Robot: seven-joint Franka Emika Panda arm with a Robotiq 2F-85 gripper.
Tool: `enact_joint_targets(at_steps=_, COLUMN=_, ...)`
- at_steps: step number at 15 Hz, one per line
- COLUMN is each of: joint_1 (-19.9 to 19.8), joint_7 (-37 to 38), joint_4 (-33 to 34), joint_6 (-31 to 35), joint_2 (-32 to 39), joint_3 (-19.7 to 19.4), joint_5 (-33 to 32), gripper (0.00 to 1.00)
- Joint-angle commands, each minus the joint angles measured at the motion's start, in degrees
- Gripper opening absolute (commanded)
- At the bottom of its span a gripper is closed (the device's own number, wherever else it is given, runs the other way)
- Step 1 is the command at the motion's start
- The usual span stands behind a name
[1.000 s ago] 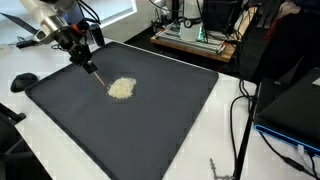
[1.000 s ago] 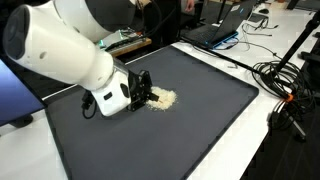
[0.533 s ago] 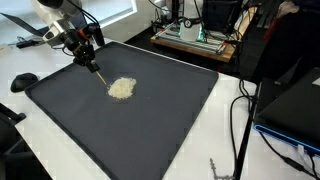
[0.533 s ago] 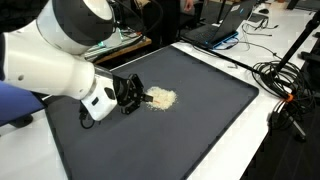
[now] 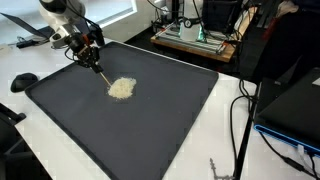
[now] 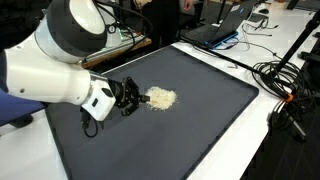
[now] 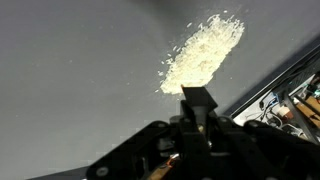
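Stick [image 5: 98,72] in end effector [image 5: 90,60], near pile [image 5: 121,88]

Table [image 5: 228,118]: white, showing around the mat's edges.
Mat [image 5: 150,130]: dark grey, lying flat, filling the frame's middle.
Pile of pale crumbs [image 5: 122,88]: sitting on the mat, upper left of centre.
Round black object [image 5: 22,81]: resting on bare table, left edge.
Cables [image 6: 285,90]: trailing across the table, right edge.

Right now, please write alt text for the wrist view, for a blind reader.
A pale, crumbly pile lies on a dark grey mat, upper right. From the bottom edge, the shut end effector points a narrow tool toward it.
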Motion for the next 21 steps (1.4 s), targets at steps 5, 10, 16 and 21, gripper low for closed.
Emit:
enact_joint_targets(at_steps=5, joint_1=0.2, joint_7=-7.3, joint_4=-1.9, joint_6=0.5, joint_2=-0.8, joint_3=-1.1, joint_5=2.1, gripper=0.03)
enact_joint_targets(at_steps=10, joint_1=1.1, joint_7=-4.9, joint_4=-4.9, joint_6=1.3, joint_2=-4.9, joint_3=-3.0, joint_5=1.1, gripper=0.03)
enact_joint_targets(at_steps=16, joint_1=4.6, joint_7=1.3, joint_4=-13.6, joint_6=4.5, joint_2=-14.5, joint_3=-7.6, joint_5=-0.6, gripper=0.03)
enact_joint_targets(at_steps=21, joint_1=10.5, joint_7=7.2, joint_4=-26.5, joint_6=10.4, joint_2=-24.7, joint_3=-11.4, joint_5=-2.8, gripper=0.03)
